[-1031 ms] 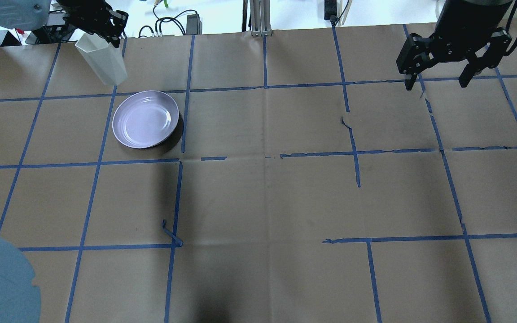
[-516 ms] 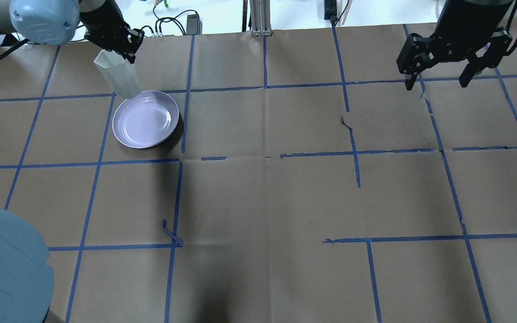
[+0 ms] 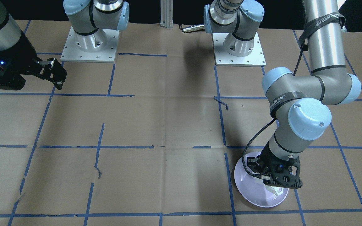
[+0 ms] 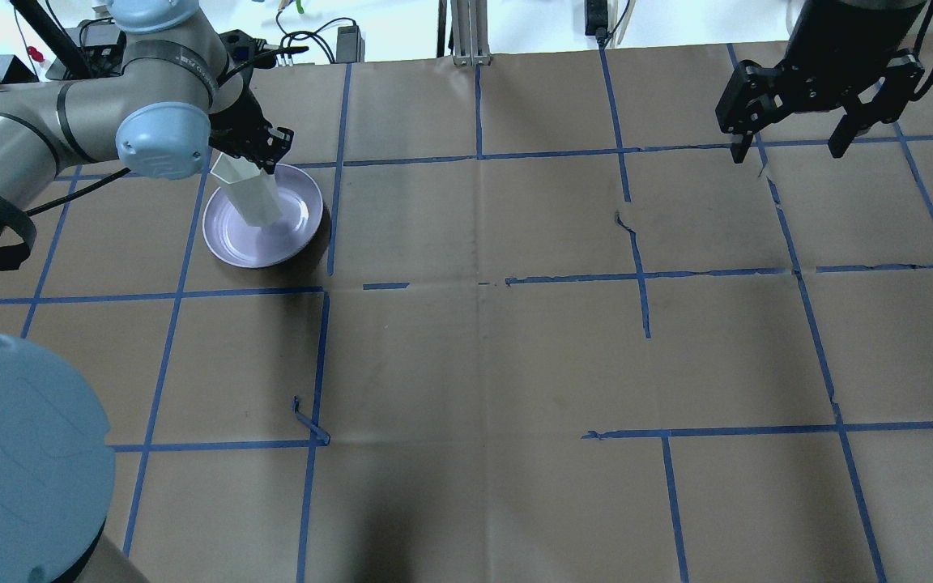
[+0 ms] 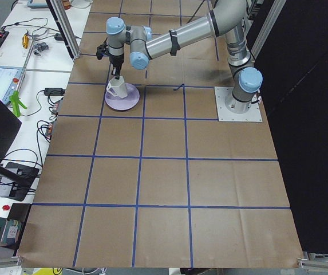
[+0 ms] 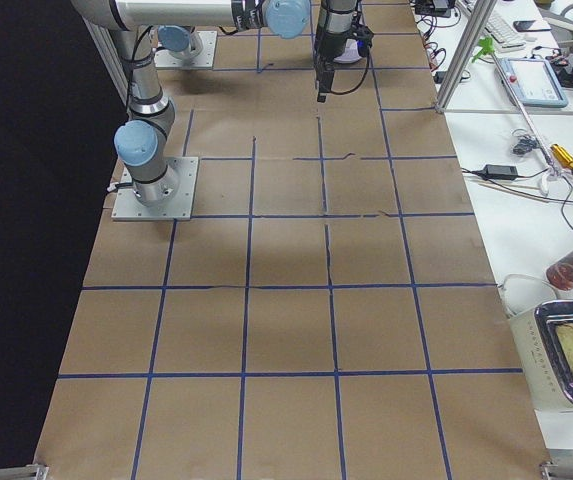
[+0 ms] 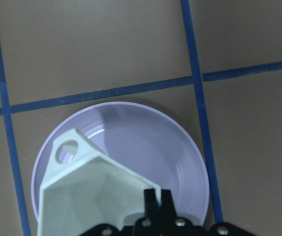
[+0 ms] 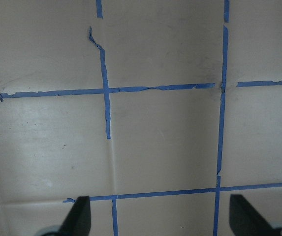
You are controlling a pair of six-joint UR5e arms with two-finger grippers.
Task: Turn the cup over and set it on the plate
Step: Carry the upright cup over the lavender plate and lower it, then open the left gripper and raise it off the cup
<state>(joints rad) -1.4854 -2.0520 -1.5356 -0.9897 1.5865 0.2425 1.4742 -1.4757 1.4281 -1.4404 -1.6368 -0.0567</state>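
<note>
The white faceted cup (image 4: 246, 190) hangs tilted, rim up, in my left gripper (image 4: 253, 164), which is shut on its rim wall. The cup's base is over the lavender plate (image 4: 288, 235); I cannot tell whether it touches. The left wrist view looks into the cup (image 7: 81, 196), handle loop at its far corner, with the plate (image 7: 150, 142) below. The front view shows the left gripper (image 3: 275, 180) over the plate (image 3: 250, 191), hiding most of the cup (image 3: 272, 190). My right gripper (image 4: 794, 150) is open and empty, high over the table's far right; its fingertips (image 8: 83, 216) frame bare paper.
The table is brown paper with a blue tape grid. A loose curl of tape (image 4: 310, 423) lies nearer to me than the plate, and a tear (image 4: 624, 220) sits mid-right. Cables and an aluminium post (image 4: 470, 32) line the far edge. The arm bases (image 3: 88, 44) stand at the robot's side.
My left arm has lowered the cup almost straight down towards the plate. The right arm has not moved.
</note>
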